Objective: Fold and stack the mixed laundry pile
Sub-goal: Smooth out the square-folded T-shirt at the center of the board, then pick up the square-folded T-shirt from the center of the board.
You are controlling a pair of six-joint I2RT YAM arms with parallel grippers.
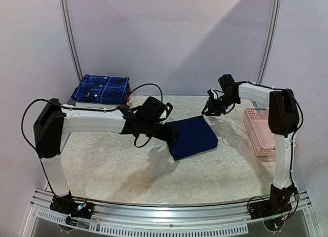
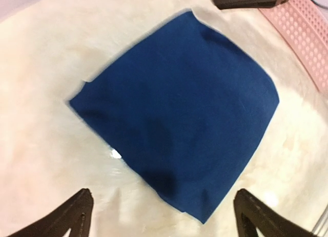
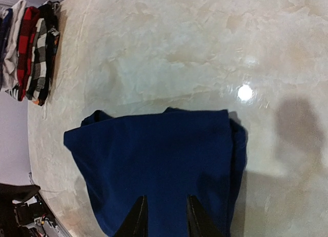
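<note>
Navy cloth is lying in the middle of the table (image 1: 102, 165): the navy T-shirt (image 1: 193, 137) is resting there folded into a flat, rough square. It is sitting well apart from the plaid shirt (image 1: 101, 88), which is lying folded on top of a stack of folded clothes (image 3: 31, 52) at the far left corner.

The left gripper (image 2: 166, 216) is hanging just over one edge of the T-shirt, with its two fingers (image 2: 72, 219) standing wide apart and nothing between them. From above it is covering the shirt's left edge, but it is not touching the cloth.

The right gripper (image 3: 164, 214) is hovering above the T-shirt, with its fingers standing only a little apart and gripping nothing. In the top view it is hanging in the air by the shirt's far right corner.

A pink basket (image 1: 259, 130) is resting at the right edge of the table, near the T-shirt but not touching it.
</note>
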